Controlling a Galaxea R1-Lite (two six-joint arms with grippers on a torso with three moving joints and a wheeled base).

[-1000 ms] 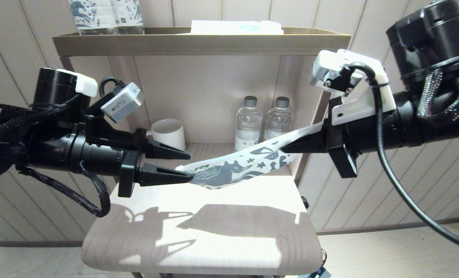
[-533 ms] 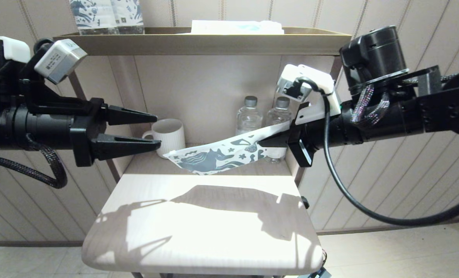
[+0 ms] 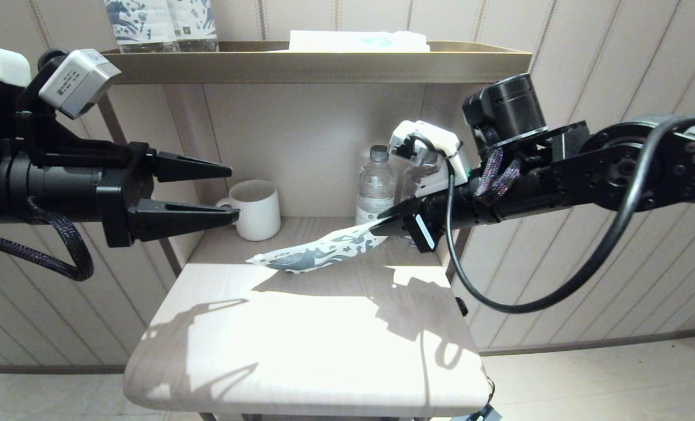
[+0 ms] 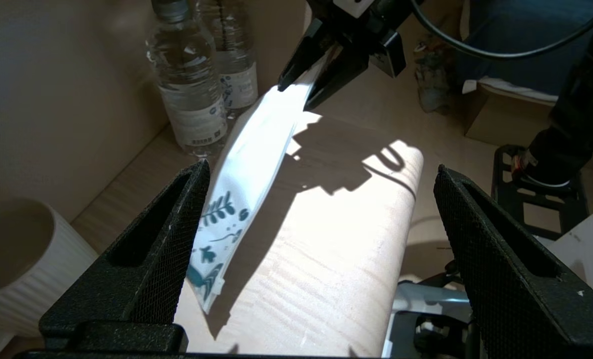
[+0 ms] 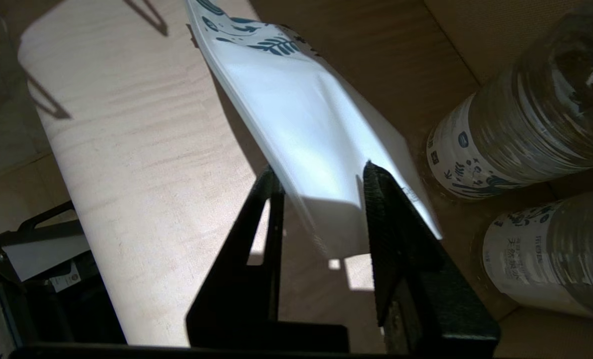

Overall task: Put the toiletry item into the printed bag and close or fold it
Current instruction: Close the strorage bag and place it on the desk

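Note:
The printed bag [image 3: 318,255], a flat white pouch with dark blue drawings, slants down to the left. Its low end rests on the table [image 3: 300,351] and its high end is in my right gripper [image 3: 382,225], which is shut on it just in front of the water bottles. In the right wrist view the pouch [image 5: 301,114] bows between the fingers of the right gripper [image 5: 318,169]. My left gripper [image 3: 234,193] hangs open at the left, level with the mug and clear of the pouch [image 4: 246,164]. The toothbrush is not visible.
A white ribbed mug [image 3: 256,207] and two water bottles [image 3: 375,187] stand in the alcove behind the table. The shelf top [image 3: 306,61] carries label-printed bottles [image 3: 160,23] and a white box [image 3: 359,41]. The alcove's side posts flank the table's back.
My left gripper let go of the pouch's end and drew back to the left, open. My right gripper carried the pouch down and leftward until its free end met the table.

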